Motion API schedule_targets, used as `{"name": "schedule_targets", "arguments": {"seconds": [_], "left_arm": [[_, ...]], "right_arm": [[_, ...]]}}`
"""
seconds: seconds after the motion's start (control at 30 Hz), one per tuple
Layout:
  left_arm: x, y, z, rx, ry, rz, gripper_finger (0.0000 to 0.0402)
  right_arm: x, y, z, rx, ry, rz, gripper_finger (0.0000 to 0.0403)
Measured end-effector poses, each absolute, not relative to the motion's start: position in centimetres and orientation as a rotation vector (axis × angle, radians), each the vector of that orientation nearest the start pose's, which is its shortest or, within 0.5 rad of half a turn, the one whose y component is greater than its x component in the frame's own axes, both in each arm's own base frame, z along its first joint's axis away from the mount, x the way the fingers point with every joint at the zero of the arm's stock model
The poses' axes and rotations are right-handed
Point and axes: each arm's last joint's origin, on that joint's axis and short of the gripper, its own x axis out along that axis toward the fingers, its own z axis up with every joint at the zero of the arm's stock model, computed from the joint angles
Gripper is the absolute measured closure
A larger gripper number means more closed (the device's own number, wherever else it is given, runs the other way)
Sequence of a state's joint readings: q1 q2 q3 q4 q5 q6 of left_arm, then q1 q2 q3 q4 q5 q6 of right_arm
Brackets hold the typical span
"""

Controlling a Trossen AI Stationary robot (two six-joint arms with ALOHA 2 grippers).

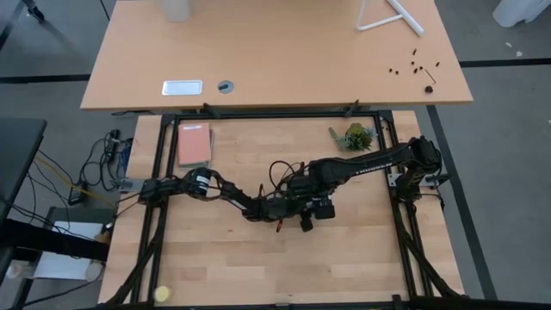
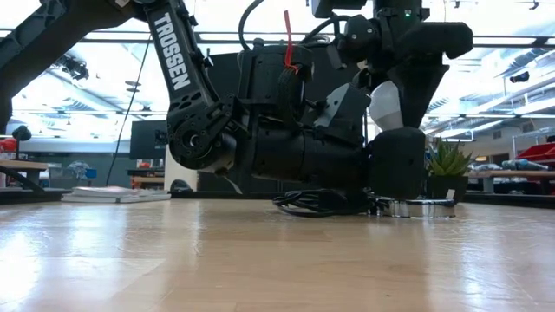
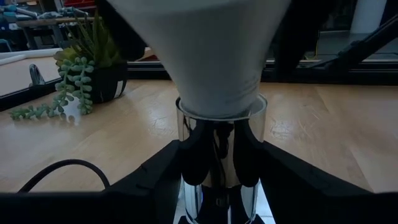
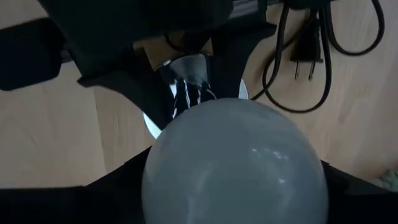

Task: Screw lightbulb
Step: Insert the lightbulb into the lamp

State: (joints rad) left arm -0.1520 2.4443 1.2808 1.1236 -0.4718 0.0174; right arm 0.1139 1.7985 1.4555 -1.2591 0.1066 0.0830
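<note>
The white lightbulb (image 3: 214, 56) stands upright with its narrow neck down in the silvery socket (image 3: 221, 143). The socket's round disc (image 2: 422, 208) rests on the table near the middle. My left gripper (image 3: 221, 186) reaches in level from the table's left and is shut on the socket. My right gripper (image 4: 233, 202) hangs over the bulb's dome (image 4: 233, 162), pointing down, with a finger at each side of it. In the high view both grippers meet at the table's middle (image 1: 306, 211). My left gripper pinches the socket's chrome barrel (image 3: 186, 143) between its two fingers (image 3: 165, 180), level, from the table's left. The socket stands upright on its disc on the table. My right gripper comes from above, pointing down, and its fingers (image 4: 109, 193) lie against opposite sides of the bulb's wide dome (image 4: 155, 168). The bulb stands upright in the socket.
The socket's black cord and plug (image 4: 305, 62) lie coiled on the table beside it. A small potted succulent (image 1: 353, 136) stands at the far right and a pink book (image 1: 194, 144) at the far left. A yellow ball (image 1: 161, 294) lies near left. Black frame rails (image 1: 275, 114) border the table.
</note>
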Motion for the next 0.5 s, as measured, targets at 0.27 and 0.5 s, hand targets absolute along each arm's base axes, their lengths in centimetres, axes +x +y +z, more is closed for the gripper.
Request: {"name": "schedule_targets", "arguments": {"seconds": [0.27,0.5], "left_arm": [[46.46,-5.78,6.81,0.030,0.041,0.322,0.0202],[46.45,-5.80,6.81,0.030,0.041,0.322,0.0202]], "right_arm": [[31.91,3.76,23.91,-0.127,1.649,-0.053,0.0123],[31.82,3.89,24.01,-0.107,1.648,-0.060,0.0125]]}}
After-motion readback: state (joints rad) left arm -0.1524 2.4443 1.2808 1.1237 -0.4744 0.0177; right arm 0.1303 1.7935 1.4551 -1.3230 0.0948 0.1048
